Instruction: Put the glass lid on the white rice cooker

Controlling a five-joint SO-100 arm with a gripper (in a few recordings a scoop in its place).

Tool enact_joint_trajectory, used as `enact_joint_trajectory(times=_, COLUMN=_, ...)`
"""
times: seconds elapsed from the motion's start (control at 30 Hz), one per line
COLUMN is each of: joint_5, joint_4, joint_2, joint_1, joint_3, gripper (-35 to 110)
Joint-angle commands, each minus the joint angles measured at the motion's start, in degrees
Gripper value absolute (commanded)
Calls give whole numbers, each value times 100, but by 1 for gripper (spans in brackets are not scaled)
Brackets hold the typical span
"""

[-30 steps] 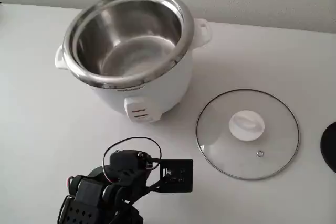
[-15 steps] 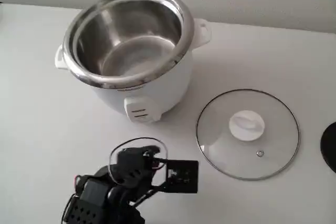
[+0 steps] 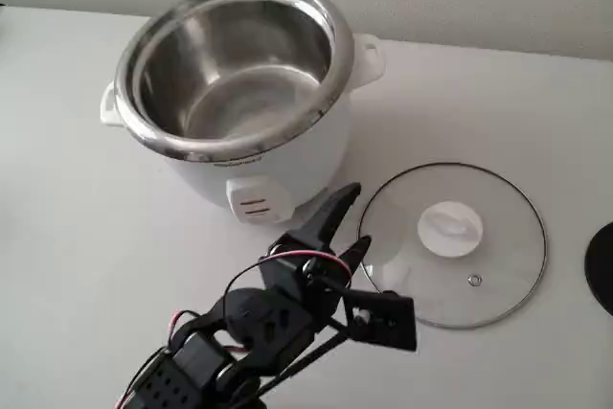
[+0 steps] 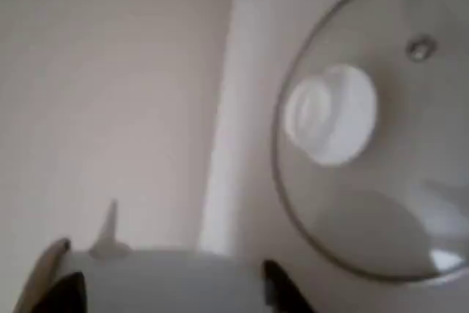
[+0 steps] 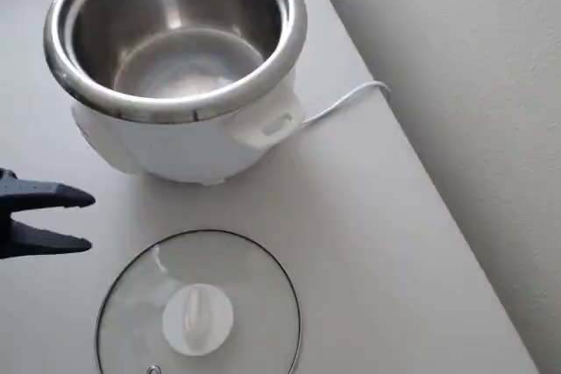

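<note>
The white rice cooker (image 3: 283, 165) stands at the back left of the table with its steel pot uncovered, and its side handle shows from above (image 5: 267, 124). The glass lid (image 3: 498, 237) lies flat on the table to its right, white knob (image 3: 450, 229) up. In the fixed view the lid (image 5: 237, 278) sits just in front of the cooker. My gripper (image 3: 350, 229) is open with nothing between its fingers. It hovers in the gap between the cooker's front and the lid's left rim, apart from both. Overhead, the gripper (image 5: 88, 222) enters from the bottom edge. The wrist view shows the lid (image 4: 381, 203) blurred at the right.
A black round object (image 3: 601, 267) is cut off by the right edge, beyond the lid. The cooker's white cord (image 5: 346, 98) runs behind it to the table's edge by the wall. Bare white table (image 3: 77, 237) lies left of the arm.
The arm has swung up and to the right from the front of the table. Its open fingers now reach between the cooker and the lid. Cooker and lid have not moved.
</note>
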Motion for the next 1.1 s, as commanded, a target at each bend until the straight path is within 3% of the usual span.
enact_joint_trajectory(times=0.0, joint_5=-53, joint_4=-1828, joint_2=-2276, joint_1=-114, joint_3=-431, gripper=32)
enact_joint_trajectory(times=0.2, joint_5=105, joint_4=-3146, joint_2=-5687, joint_1=255, joint_3=-1969, gripper=32)
enact_joint_trajectory(times=0.33, joint_5=114, joint_4=-3313, joint_2=-6847, joint_1=457, joint_3=-2848, gripper=32)
enact_joint_trajectory(times=0.77, joint_5=88, joint_4=-3524, joint_2=-8701, joint_1=650, joint_3=-4526, gripper=31)
enact_joint_trajectory(times=1.07, joint_5=44, joint_4=-3524, joint_2=-9404, joint_1=729, joint_3=-5212, gripper=22)
